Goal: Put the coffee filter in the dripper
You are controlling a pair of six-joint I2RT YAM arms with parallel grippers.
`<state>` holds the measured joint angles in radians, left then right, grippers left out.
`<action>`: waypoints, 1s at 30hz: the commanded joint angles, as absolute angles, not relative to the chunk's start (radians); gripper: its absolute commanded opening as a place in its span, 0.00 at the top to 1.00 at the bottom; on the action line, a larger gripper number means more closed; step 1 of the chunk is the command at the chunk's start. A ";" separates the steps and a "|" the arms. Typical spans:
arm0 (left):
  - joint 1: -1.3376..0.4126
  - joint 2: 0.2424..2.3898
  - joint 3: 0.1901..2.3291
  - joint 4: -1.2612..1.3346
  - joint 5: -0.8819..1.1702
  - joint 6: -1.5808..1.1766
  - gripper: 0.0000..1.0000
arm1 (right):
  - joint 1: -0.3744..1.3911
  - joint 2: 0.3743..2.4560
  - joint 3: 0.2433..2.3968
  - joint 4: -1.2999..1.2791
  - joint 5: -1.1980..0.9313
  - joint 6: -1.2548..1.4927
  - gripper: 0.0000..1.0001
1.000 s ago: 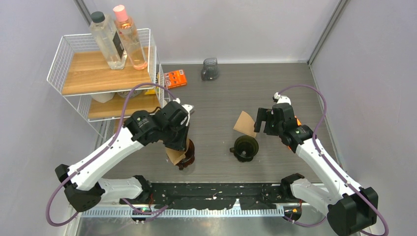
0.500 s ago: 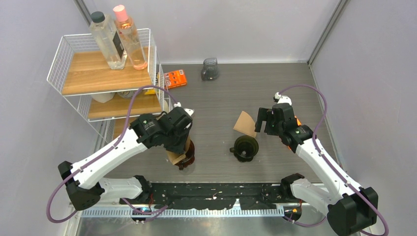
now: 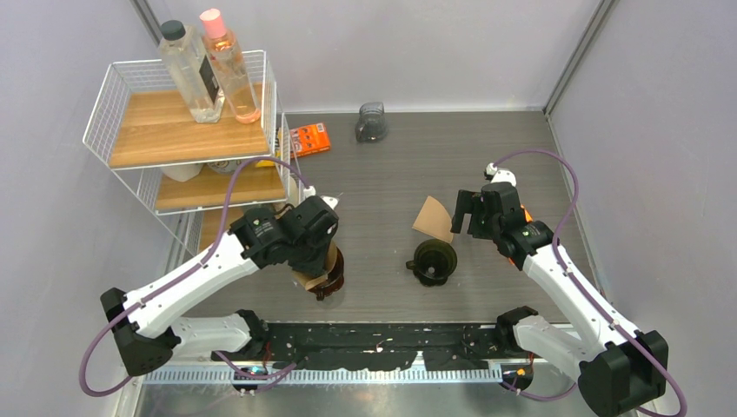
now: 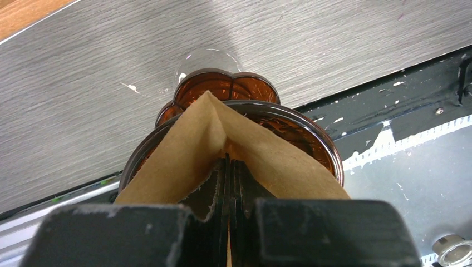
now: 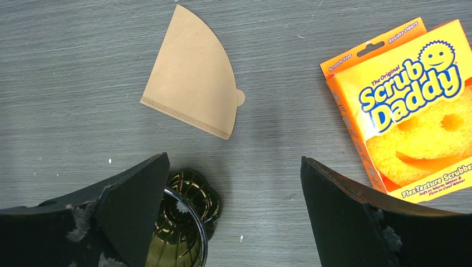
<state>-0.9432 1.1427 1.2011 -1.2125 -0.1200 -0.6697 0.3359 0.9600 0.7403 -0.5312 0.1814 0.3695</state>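
Note:
My left gripper is shut on a brown paper coffee filter, which is held partly inside the amber dripper. In the top view the left gripper hangs over that amber dripper, with the filter showing under it. A second flat brown filter lies on the table, also in the right wrist view. My right gripper is open and empty beside a dark green dripper, which shows in the top view too.
An orange Scrub Daddy box lies right of the right gripper. A wire shelf with two bottles stands at the back left. A small orange box and a grey cup sit at the back. A black rail runs along the near edge.
My left gripper has lowered and shifted slightly right, pushing the filter deeper into the amber dripper. The right arm has not moved.

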 commanded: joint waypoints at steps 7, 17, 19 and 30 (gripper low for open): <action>-0.948 1.120 1.180 -1.138 -0.127 -0.678 0.94 | 0.329 0.949 0.737 -0.508 0.210 0.371 0.05; -0.948 1.132 1.161 -1.118 -0.111 -0.670 0.92 | 0.328 0.944 0.736 -0.508 0.214 0.372 0.05; -0.948 1.133 1.156 -1.120 -0.112 -0.670 0.92 | 0.328 0.944 0.734 -0.509 0.215 0.372 0.05; -0.948 1.156 1.145 -1.112 -0.092 -0.647 0.92 | 0.329 0.945 0.733 -0.509 0.209 0.373 0.05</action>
